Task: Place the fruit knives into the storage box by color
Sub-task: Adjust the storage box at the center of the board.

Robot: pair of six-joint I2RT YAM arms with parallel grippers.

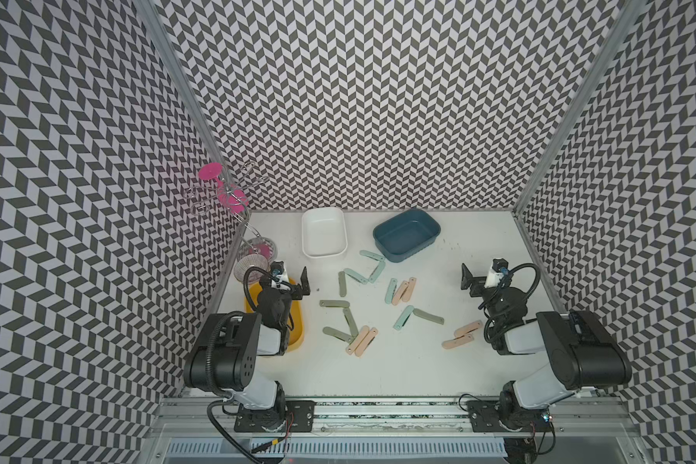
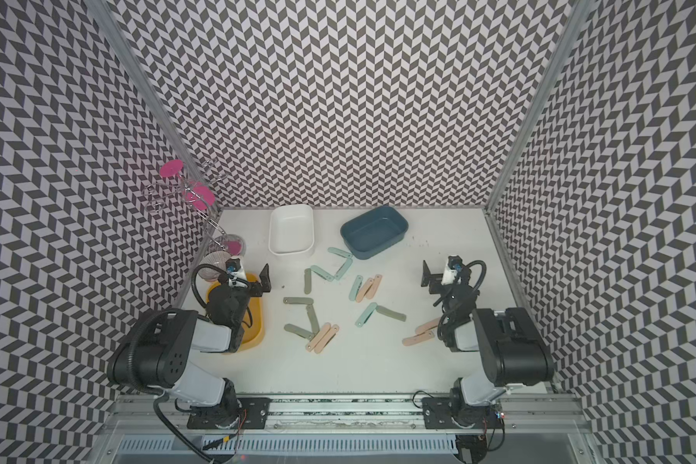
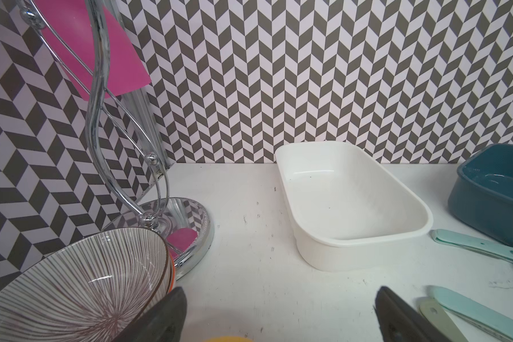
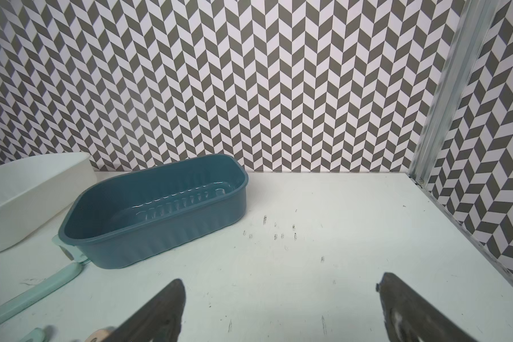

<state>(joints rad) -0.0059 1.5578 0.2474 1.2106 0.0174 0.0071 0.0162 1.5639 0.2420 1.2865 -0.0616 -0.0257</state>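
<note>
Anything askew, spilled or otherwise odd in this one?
The blue box sits skewed to the back wall, unlike the white box; a mint knife ends against its near corner, perhaps under it. Dark scuffs mark the table beside that box. Nothing spilled or broken.

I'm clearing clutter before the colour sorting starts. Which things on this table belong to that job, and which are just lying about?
Belong to the job:
- peach-pink knives
- olive knives
- mint knives
- white box
- blue box
- yellow box

Just lying about:
- chrome rack
- pink glasses hanging on it
- striped bowl
</note>
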